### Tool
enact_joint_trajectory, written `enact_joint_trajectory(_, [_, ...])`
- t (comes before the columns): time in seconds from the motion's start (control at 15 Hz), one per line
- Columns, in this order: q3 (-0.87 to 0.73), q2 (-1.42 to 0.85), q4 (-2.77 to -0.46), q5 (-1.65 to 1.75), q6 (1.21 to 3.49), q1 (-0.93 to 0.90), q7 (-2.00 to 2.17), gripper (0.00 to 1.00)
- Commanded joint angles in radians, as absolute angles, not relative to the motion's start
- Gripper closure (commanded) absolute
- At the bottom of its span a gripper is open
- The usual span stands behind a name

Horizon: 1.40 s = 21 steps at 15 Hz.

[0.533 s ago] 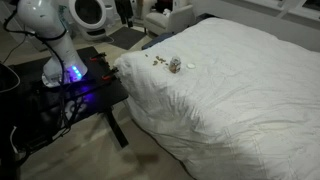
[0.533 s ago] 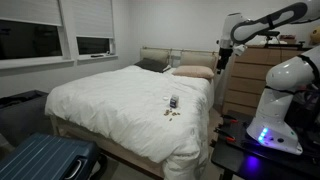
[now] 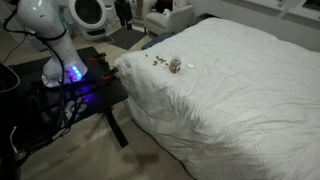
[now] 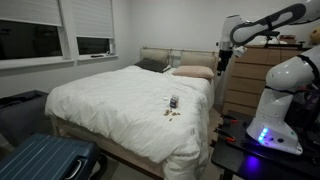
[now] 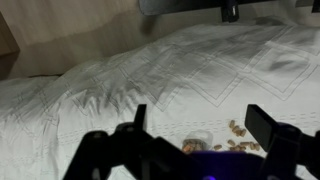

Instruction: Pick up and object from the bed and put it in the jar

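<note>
Wrist view: the black two-fingered robot gripper (image 5: 182, 142) filled the lower edge as a dark blur, its fingers (image 5: 280, 140) spread wide apart with nothing held between them, hanging well above the large bed with a rumpled plain white duvet (image 5: 120, 80). Between the fingers, toward 6 o'clock in the frame, sat the small squat greyish-white glassy jar (image 5: 197, 142) on the duvet, with tiny tan and dark scattered bits (image 5: 240, 130) just beside it at 3 o'clock. In an exterior view the jar (image 3: 175, 65) stood near the bed's corner, the bits (image 3: 157, 61) at its 9 o'clock, and the white robot base (image 3: 48, 35) rose from a black table (image 3: 95, 85) at 9 o'clock of the bed. In an exterior view the white arm (image 4: 262, 22) reached high at 1 o'clock, with the gripper (image 4: 222, 58) well apart from the jar (image 4: 174, 102), which stood on the duvet near the bed's edge with the bits (image 4: 172, 113) at its 6 o'clock. A dark grey and a pinkish-beige pillow (image 4: 190, 72) lay at the head of the bed, and a ribbed blue suitcase (image 4: 40, 160) stood at 7 o'clock.
</note>
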State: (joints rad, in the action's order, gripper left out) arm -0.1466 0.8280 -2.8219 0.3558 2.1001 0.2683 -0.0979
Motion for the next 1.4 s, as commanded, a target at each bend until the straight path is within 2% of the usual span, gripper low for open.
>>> enact_joint_trajectory(0.0, [-0.127,0.81,-2.816,0.35,2.116,0.271,-0.03,0.0])
enact_joint_trajectory(0.73, [0.149,0.567,-2.788,0.35,2.293,0.333,0.703,0.0])
enact_joint_trajectory(1.33, [0.217,0.333,-2.749,0.382,2.484,0.292,1.15,0.0])
